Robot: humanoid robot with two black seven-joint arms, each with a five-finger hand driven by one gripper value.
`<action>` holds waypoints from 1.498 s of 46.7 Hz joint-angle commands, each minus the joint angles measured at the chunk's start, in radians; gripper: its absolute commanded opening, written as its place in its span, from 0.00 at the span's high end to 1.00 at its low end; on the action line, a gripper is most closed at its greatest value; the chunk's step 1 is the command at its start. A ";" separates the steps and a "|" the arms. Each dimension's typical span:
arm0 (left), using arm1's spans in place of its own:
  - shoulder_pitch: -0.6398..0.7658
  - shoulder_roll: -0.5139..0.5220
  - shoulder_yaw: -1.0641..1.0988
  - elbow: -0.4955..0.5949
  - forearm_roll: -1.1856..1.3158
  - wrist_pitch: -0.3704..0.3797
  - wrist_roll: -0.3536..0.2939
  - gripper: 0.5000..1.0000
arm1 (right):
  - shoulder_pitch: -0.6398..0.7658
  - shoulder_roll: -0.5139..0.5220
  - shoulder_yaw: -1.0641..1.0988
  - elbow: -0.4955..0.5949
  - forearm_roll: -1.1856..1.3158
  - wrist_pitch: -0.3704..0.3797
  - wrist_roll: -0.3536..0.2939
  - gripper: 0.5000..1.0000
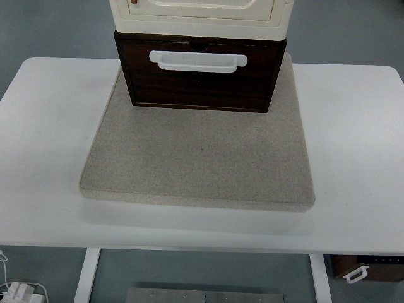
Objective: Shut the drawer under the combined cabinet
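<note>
- Combined cabinet [199,12]: cream upper unit stacked on a dark brown lower unit, set at the far middle of the table; only the bottom of the cream part is shown.
- Drawer [201,79]: dark wood front in the lower unit, facing the near side. It appears to stand slightly proud of the cream unit above, so it is judged to be not fully home, though the depth of the gap cannot be told.
- Drawer handle [197,60]: white bar, long axis running left to right across the upper front.
- Mat [196,164]: beige fabric pad under the cabinet, spreading toward the near edge.
- Table [44,158]: white top, bearing the mat.
- Left hand, right hand: neither is in view, so no finger state can be given and neither can be judged nearer.
- Governing relation: the drawer lies far and central; a closing push is judged to run from near to far, square to the handle.
- Second brown box with white handle [366,268]: seen below the table at near right.
</note>
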 commanded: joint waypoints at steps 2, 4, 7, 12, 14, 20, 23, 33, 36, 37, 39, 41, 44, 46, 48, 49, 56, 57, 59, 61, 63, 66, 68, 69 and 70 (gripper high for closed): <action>-0.002 0.003 -0.001 0.042 -0.024 0.063 0.000 0.00 | 0.000 0.000 0.000 0.000 0.000 0.000 0.000 0.10; -0.002 0.003 0.001 0.061 -0.029 0.088 0.002 0.00 | 0.000 0.000 0.000 0.000 0.000 0.000 0.000 0.10; -0.003 0.003 0.004 0.090 -0.031 0.126 0.008 0.00 | 0.000 0.000 0.000 0.000 0.000 0.000 0.000 0.10; -0.005 0.002 0.013 0.138 -0.032 0.178 0.017 0.00 | 0.000 0.000 0.000 0.000 0.000 0.000 0.000 0.10; -0.003 0.000 0.013 0.158 -0.037 0.194 0.021 0.00 | 0.000 0.000 0.000 0.000 0.000 0.000 0.000 0.10; 0.000 -0.004 0.019 0.214 -0.078 0.230 0.048 0.00 | 0.000 0.000 0.000 0.000 0.000 0.000 0.000 0.10; 0.000 -0.006 0.027 0.243 -0.097 0.249 0.072 0.00 | 0.000 0.000 0.000 0.000 0.000 0.000 0.000 0.10; 0.001 -0.009 0.030 0.368 -0.112 0.253 0.150 0.00 | 0.000 0.000 0.000 0.000 0.000 0.000 0.000 0.10; 0.005 -0.009 0.031 0.400 -0.112 0.252 0.169 0.00 | 0.000 0.000 0.000 0.000 0.000 0.000 0.000 0.10; 0.009 -0.010 0.031 0.409 -0.112 0.249 0.175 0.00 | 0.000 0.000 0.000 0.000 0.000 0.000 0.000 0.10; 0.018 -0.017 0.031 0.426 -0.116 0.244 0.189 0.00 | 0.000 0.000 0.000 0.000 0.000 0.000 0.000 0.10; 0.024 -0.018 0.033 0.444 -0.124 0.243 0.196 0.00 | 0.000 0.000 0.000 0.000 0.000 0.000 0.000 0.10; 0.023 -0.023 0.031 0.486 -0.138 0.226 0.198 0.00 | 0.000 0.000 0.000 0.000 0.000 0.000 0.000 0.10; 0.025 -0.024 0.033 0.513 -0.149 0.203 0.199 0.00 | 0.000 0.000 0.000 0.000 0.000 0.000 0.000 0.10; 0.026 -0.026 0.033 0.535 -0.158 0.178 0.201 0.00 | 0.000 0.000 0.000 0.000 0.000 0.000 0.000 0.10; 0.026 -0.030 0.034 0.546 -0.159 0.168 0.201 0.00 | 0.000 0.000 0.000 0.000 0.000 0.000 0.000 0.10; 0.041 -0.084 0.033 0.636 -0.163 0.106 0.199 0.00 | 0.000 0.000 0.000 0.000 0.000 0.000 0.000 0.10; 0.041 -0.086 0.031 0.642 -0.163 0.099 0.199 0.00 | 0.000 0.000 0.000 0.000 0.000 0.000 0.000 0.10; 0.054 -0.096 0.031 0.652 -0.167 0.085 0.199 0.00 | 0.000 0.000 0.000 0.000 0.000 0.000 0.000 0.10; 0.072 -0.110 0.031 0.658 -0.176 0.071 0.198 0.00 | 0.000 0.000 0.000 0.000 0.000 0.000 0.000 0.10; 0.089 -0.118 0.031 0.659 -0.190 0.062 0.195 0.00 | 0.000 0.000 0.000 0.000 0.000 0.000 0.000 0.10; 0.104 -0.122 0.031 0.661 -0.209 0.049 0.192 0.00 | 0.000 0.000 0.000 0.000 0.000 0.000 0.000 0.10; 0.117 -0.132 0.031 0.662 -0.213 0.040 0.187 0.00 | 0.000 0.000 0.000 0.000 0.000 0.000 0.000 0.10; 0.124 -0.139 0.031 0.662 -0.215 0.036 0.184 0.00 | 0.000 0.000 -0.002 0.000 0.000 0.000 0.000 0.10; 0.130 -0.145 0.031 0.664 -0.215 0.031 0.183 0.00 | 0.000 0.000 -0.002 0.000 0.000 0.000 0.000 0.10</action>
